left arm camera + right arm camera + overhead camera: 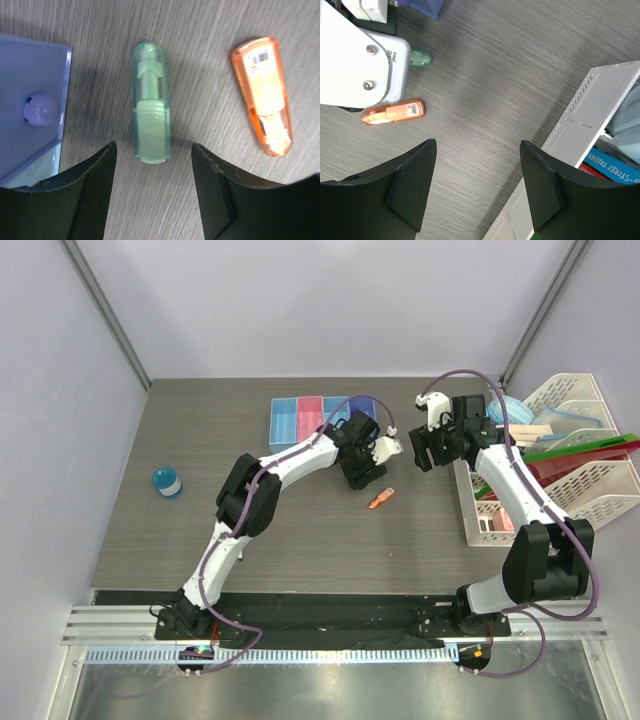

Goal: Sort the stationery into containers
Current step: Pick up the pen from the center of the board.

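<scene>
A small translucent green piece lies on the table just ahead of my open, empty left gripper. An orange piece lies to its right; it also shows in the top view and the right wrist view. The row of four bins stands at the back of the table; its purple bin holds a small round purple item. The left gripper hovers near the bins' right end. My right gripper is open and empty over bare table. A round blue disc sits far left.
White mesh racks with books and folders stand along the right edge, close to my right gripper; one rack's wall shows in the right wrist view. The left wrist housing fills the right wrist view's upper left.
</scene>
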Robot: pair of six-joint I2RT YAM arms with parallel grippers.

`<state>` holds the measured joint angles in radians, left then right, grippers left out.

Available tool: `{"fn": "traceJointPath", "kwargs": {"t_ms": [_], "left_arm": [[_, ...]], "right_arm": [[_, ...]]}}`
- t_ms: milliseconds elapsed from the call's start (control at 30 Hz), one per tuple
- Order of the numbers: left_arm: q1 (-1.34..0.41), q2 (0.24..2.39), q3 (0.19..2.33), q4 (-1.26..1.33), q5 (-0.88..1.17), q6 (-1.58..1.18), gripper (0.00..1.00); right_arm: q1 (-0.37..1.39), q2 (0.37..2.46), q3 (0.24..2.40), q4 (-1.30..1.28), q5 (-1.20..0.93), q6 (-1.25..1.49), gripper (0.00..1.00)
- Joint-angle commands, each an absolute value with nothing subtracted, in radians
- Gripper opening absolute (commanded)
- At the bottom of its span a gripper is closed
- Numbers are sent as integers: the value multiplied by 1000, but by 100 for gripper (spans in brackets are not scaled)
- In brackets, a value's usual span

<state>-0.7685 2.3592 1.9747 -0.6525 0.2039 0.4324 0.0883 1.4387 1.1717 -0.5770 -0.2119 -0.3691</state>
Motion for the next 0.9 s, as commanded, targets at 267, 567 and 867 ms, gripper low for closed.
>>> {"fn": "traceJointPath", "kwargs": {"t_ms": [267,567,867], "left_arm": [[-779,2464,2143,-744,295,529,63],[-779,2479,2135,-805,310,554,0],[-764,2341,1964,-764,330,439,0]], "right_arm": [[89,1434,1166,-606,-225,-420,73],[89,1437,1186,-656,-250,-489,73],[89,1381,1157,-753,-271,-817,77]]}}
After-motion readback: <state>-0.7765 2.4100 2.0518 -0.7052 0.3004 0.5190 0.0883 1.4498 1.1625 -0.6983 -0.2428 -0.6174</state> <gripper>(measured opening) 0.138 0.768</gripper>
